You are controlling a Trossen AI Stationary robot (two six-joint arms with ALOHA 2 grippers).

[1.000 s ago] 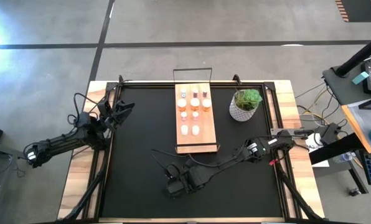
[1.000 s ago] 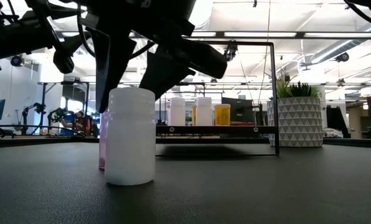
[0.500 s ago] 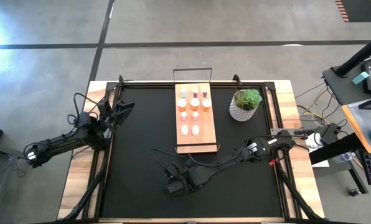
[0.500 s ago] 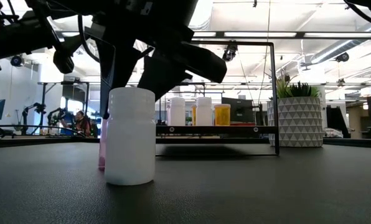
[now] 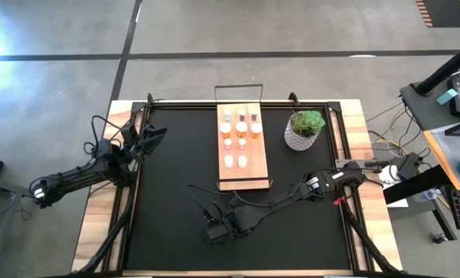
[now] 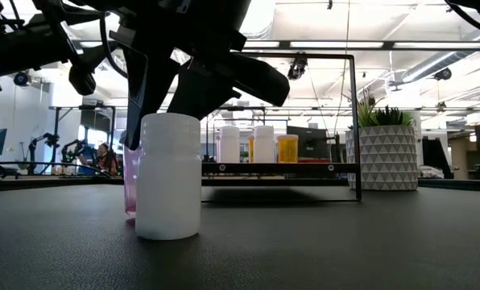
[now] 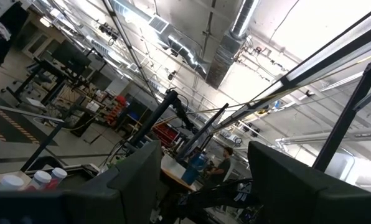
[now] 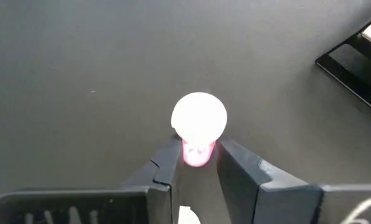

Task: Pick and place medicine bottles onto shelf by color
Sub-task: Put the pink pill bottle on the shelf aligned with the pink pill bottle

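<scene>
A pink medicine bottle (image 8: 198,119) with a pale round cap stands on the black mat near the table's front middle. My right gripper (image 8: 198,150) is shut on it, and shows in the high view too (image 5: 217,232). In the low view the pink bottle (image 6: 130,181) is half hidden behind a white bottle (image 6: 168,177), which stands on its base on the mat. The light-wood shelf (image 5: 253,174) lies at the table's far middle with several bottles standing on it. My left gripper (image 7: 204,186) waits open at the table's left edge (image 5: 154,133), pointing up into the room. My right gripper pinches the pink bottle's body (image 8: 198,154) just below the cap, between its two fingers. The fingers slant down onto it from above and from the table's right. The bottle stands upright with its base on the mat.
A green plant in a white pot (image 5: 303,130) stands right of the shelf. The shelf's dark wire frame (image 6: 354,121) rises at its ends. Bare black mat (image 5: 168,193) lies left of the shelf and around the right gripper.
My right gripper has shut its fingers onto the pink bottle without otherwise moving. The bottle has stayed on the mat behind the white one.
</scene>
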